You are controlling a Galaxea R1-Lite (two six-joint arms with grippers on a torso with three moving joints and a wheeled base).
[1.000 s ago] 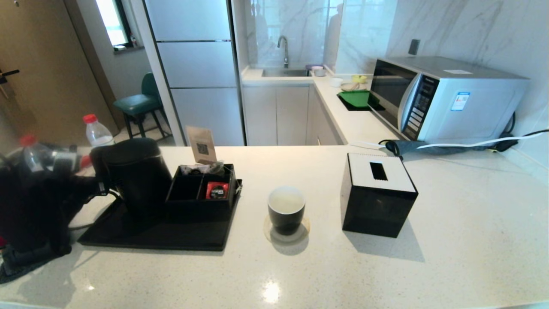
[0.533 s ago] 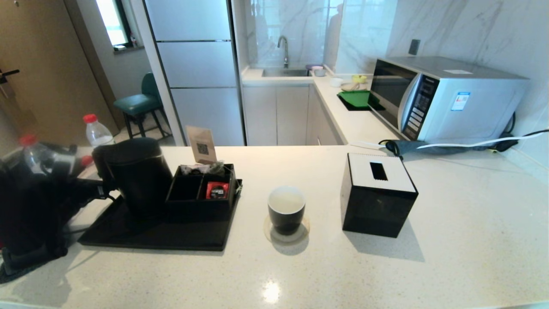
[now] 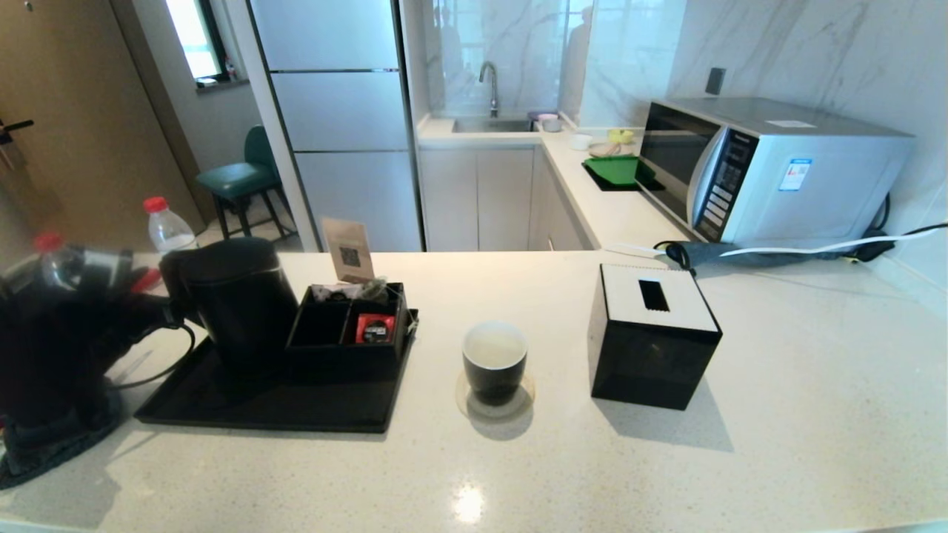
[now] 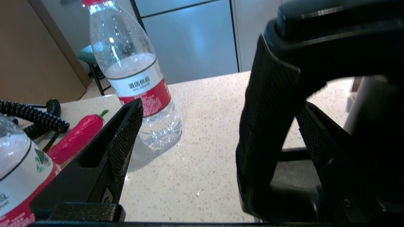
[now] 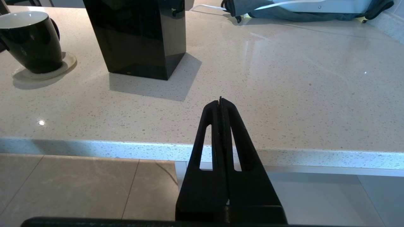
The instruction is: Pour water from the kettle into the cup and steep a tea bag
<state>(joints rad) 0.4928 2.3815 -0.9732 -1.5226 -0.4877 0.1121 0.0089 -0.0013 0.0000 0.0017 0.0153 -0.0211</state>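
The black kettle (image 3: 233,303) stands upright on the black tray (image 3: 266,407) at the left. My left gripper (image 3: 167,314) is at its loop handle (image 4: 268,126). In the left wrist view this gripper (image 4: 219,107) is open, with the handle between the fingers and close to one of them. The black cup (image 3: 495,363) sits on a round coaster at mid counter and looks empty. A small greyish bundle (image 3: 355,290) lies in the organiser's back compartment; I cannot tell whether it is the tea bag. My right gripper (image 5: 221,99) is shut and empty, low at the counter's front edge.
A black cube box with a white slotted top (image 3: 652,337) stands right of the cup. The organiser (image 3: 348,333) on the tray holds a red sachet (image 3: 375,328). Two red-capped bottles (image 4: 135,78) (image 4: 19,167), a red chilli (image 4: 75,138) and a coiled cord (image 4: 31,115) lie left of the kettle. A microwave (image 3: 763,170) is at the back right.
My left arm has shifted a little up and back at the kettle's handle, and its cable now hangs in a loop. The kettle sits in the same place. The cup is unchanged.
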